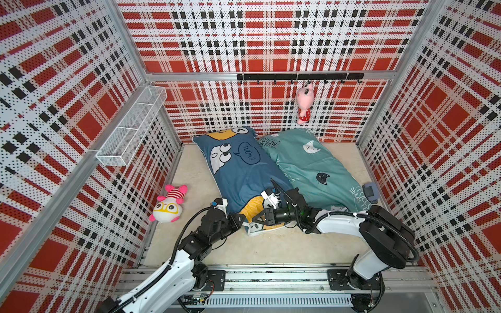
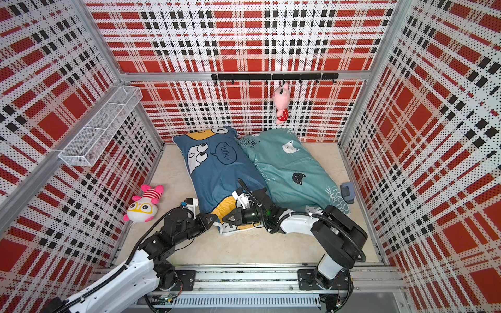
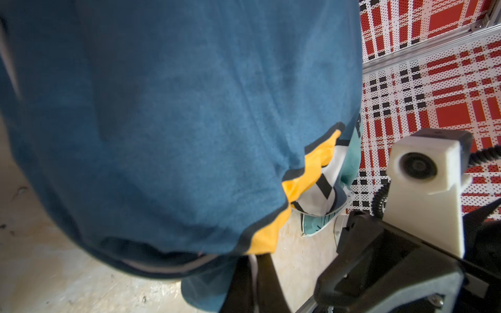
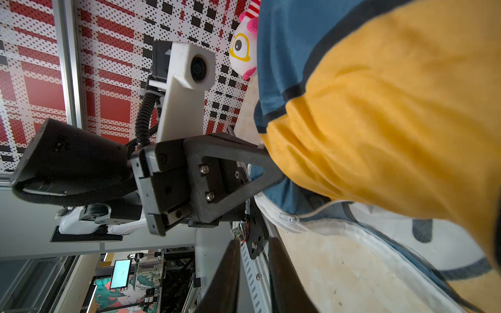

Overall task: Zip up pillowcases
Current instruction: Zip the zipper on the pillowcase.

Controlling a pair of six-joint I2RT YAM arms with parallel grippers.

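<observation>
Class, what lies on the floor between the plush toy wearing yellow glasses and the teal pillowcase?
The dark blue pillowcase; both top views show it.

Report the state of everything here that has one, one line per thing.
dark blue pillowcase, on the floor, near edge lifted, mouth looks unzipped.
teal pillowcase, lying beside it; zipper hidden.
left claw, shut on the dark blue pillowcase at its near edge.
right claw, slightly open, holding nothing.
glasses plush, lying on the floor.
pink plush, hanging from the hook rail.
</observation>
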